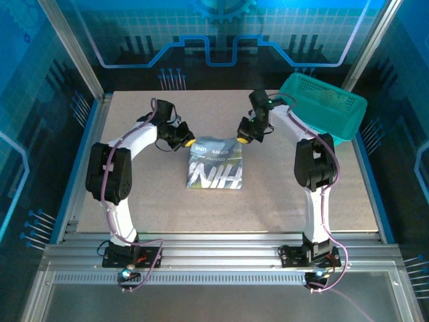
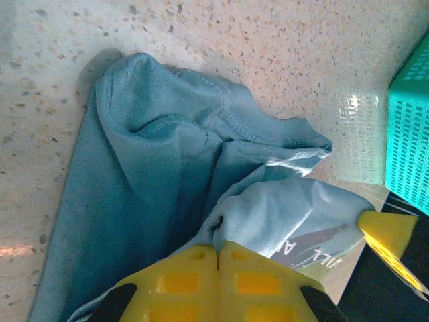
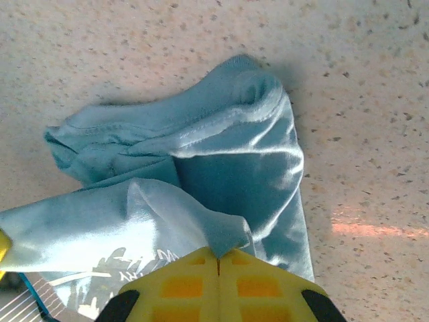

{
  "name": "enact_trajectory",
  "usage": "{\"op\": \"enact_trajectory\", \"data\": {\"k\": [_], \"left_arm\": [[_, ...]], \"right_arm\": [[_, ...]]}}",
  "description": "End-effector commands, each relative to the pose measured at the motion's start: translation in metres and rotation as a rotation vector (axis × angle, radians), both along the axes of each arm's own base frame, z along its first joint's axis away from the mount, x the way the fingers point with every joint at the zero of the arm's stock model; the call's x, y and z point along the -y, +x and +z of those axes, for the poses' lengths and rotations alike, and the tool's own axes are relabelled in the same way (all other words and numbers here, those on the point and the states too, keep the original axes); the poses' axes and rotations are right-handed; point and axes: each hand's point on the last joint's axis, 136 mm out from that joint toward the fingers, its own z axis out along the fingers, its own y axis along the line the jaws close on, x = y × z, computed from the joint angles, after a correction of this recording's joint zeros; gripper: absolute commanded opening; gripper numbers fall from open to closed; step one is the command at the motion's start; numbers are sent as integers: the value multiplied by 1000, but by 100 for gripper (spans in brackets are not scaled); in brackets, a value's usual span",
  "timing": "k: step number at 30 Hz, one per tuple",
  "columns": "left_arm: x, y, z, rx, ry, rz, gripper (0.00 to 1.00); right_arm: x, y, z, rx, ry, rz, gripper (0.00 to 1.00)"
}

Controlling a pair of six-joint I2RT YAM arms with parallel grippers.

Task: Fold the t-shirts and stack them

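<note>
The yellow-fingered left claw (image 1: 190,142) and right claw (image 1: 238,139) each pinch a bunched corner of the pale grey-blue thin-fabric t-shirt (image 1: 216,164), lying on the speckled bench (image 1: 147,201) left of the teal plastic mesh basket (image 1: 328,104). Uneven lifting could let the fabric slip, spoiling the fold.

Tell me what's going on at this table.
Two robot arms are folding a t-shirt that lies in the middle of the table. The left gripper is shut on fabric at the shirt's far left corner, and the right gripper is shut on its far right corner. The shirt is already gathered into a small rectangle, printed face up. A teal basket sits at the table's far right corner.
</note>
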Motion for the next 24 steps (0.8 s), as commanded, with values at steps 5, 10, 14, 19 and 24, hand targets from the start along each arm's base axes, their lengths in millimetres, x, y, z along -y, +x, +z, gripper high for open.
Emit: {"op": "enact_trajectory", "data": {"k": [5, 10, 14, 19, 24], "left_arm": [[-17, 19, -12, -12, -1, 18, 0], [-23, 33, -26, -39, 57, 23, 6], [-30, 28, -24, -40, 85, 55, 27], [-47, 7, -6, -24, 184, 133, 42], [-6, -18, 26, -32, 137, 121, 41]], "right_arm": [[-2, 16, -23, -50, -39, -8, 0], [-4, 34, -41, -30, -22, 19, 20], [6, 46, -25, 34, -17, 27, 40], [26, 32, 1, 67, -62, 26, 56], [14, -6, 11, 69, -21, 19, 49]]}}
